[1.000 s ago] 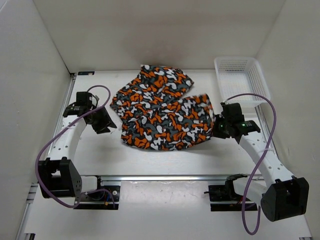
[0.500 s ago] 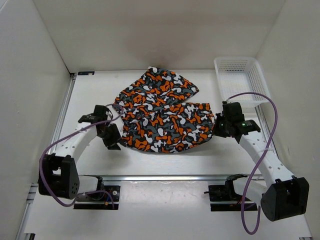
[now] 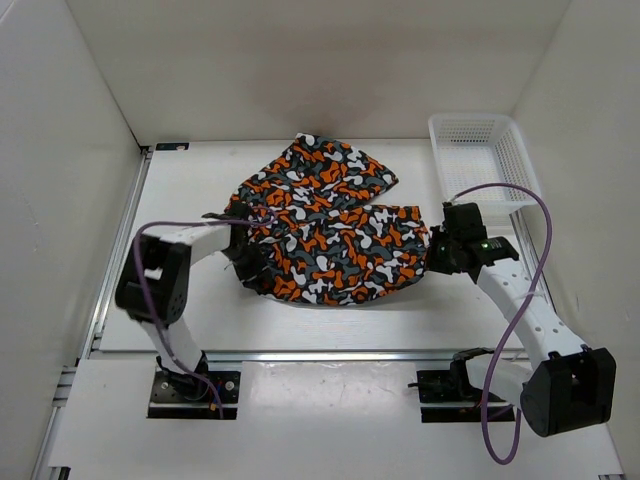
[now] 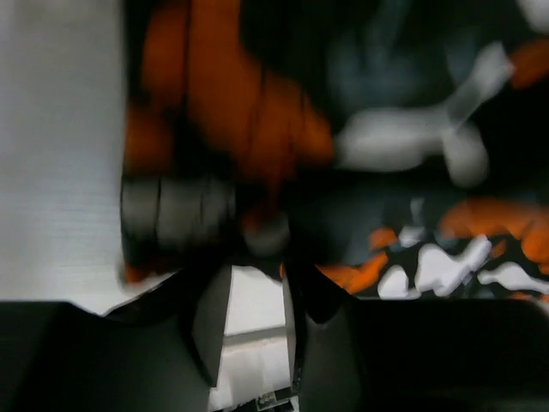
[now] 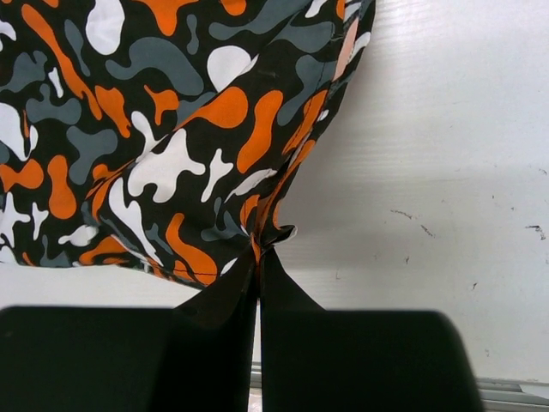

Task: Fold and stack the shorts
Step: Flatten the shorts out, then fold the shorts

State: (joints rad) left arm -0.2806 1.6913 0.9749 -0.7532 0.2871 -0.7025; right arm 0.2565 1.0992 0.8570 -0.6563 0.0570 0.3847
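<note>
Over the last second the left arm has swung in from the left side of the table (image 3: 330, 325), and the left gripper (image 3: 246, 262) now sits at the left edge of the shorts (image 3: 330, 232). In the left wrist view its fingers (image 4: 213, 313) stand a little apart with bare table showing between them. The blur hides whether any cloth is caught at the tips, so I cannot tell if it is gripping. The right gripper (image 3: 432, 252) has stayed where it was, clenched on the right edge of the shorts, with the fabric pinched between its closed fingers (image 5: 225, 296). The shorts lie spread and rumpled on the middle of the table, just left of the white basket (image 3: 475, 125) in the far right corner
</note>
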